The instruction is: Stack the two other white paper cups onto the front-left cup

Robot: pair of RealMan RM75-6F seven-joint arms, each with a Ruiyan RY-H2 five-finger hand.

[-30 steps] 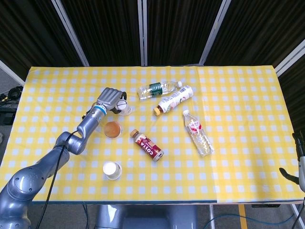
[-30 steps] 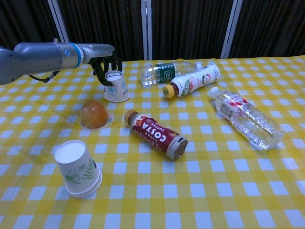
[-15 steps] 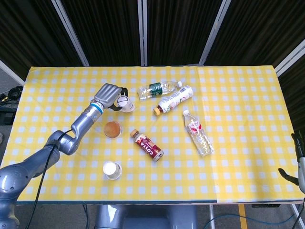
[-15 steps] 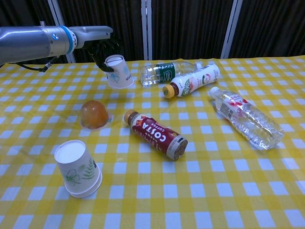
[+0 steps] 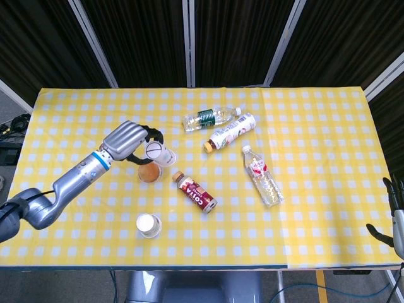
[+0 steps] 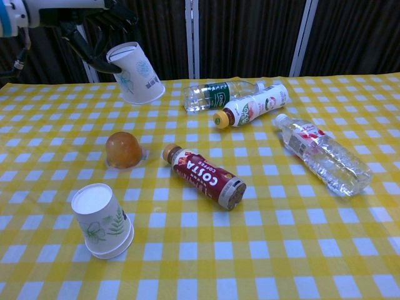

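My left hand [image 5: 123,140] grips a white paper cup [image 5: 156,153] with a blue flower print, held in the air and tilted, wide end pointing down and right. In the chest view the left hand [image 6: 94,31] is at the top left with the held cup [image 6: 134,72] high above the cloth. The front-left cup [image 6: 100,220] stands upside down on the cloth, its lower edge showing a double rim; from above the front-left cup [image 5: 149,225] lies below the held one. My right hand [image 5: 394,214] hangs at the table's right front corner, fingers apart, holding nothing.
An orange jelly cup [image 6: 124,150] sits between the held cup and the front-left cup. A brown Costa bottle [image 6: 203,176] lies beside it. Three more bottles lie further right: green-label [image 6: 215,95], white [image 6: 253,105] and clear [image 6: 322,153]. Yellow checked tablecloth [image 6: 281,250].
The left hand has lifted the cup off the cloth and carried it up and toward the front-left. The right hand has barely moved.
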